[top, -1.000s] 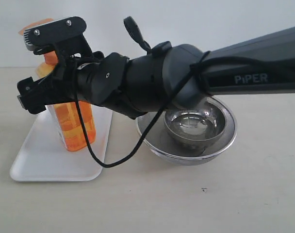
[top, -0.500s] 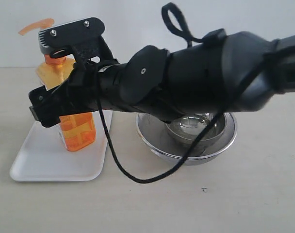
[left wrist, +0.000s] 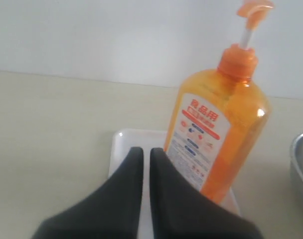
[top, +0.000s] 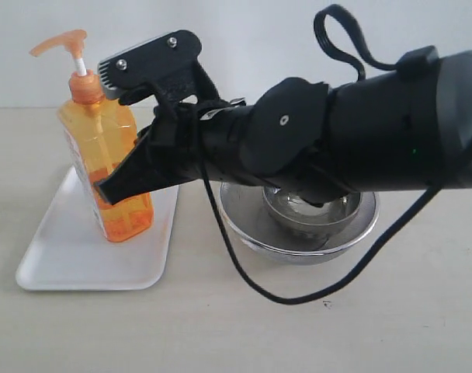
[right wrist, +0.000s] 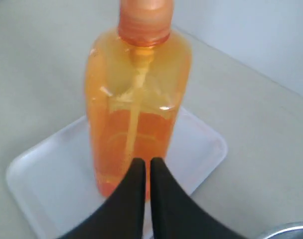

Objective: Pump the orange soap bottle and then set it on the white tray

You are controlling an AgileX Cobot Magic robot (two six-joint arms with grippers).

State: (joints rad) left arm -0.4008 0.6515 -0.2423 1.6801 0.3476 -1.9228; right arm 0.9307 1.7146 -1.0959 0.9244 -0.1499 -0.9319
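Note:
The orange soap bottle [top: 96,140] stands upright on the white tray [top: 57,256], its pump head raised and in plain sight. My right gripper [top: 104,190] reaches in from the right, shut, with its tips in front of the lower body of the bottle and nothing held. The right wrist view has the bottle [right wrist: 136,94] and tray [right wrist: 47,184] just beyond the shut gripper [right wrist: 144,160]. In the left wrist view the shut left gripper [left wrist: 142,149] hangs short of the tray [left wrist: 122,144], beside the bottle's labelled side [left wrist: 226,114]. The left gripper does not show in the exterior view.
Two nested steel bowls [top: 337,233] sit to the right of the tray, under my right arm. Their rim shows in the left wrist view [left wrist: 302,159] and the right wrist view [right wrist: 291,230]. A black cable loops down from the right arm.
My right arm has drawn back to the right, uncovering the bottle's pump head and upper body. The bottle stays upright on the tray.

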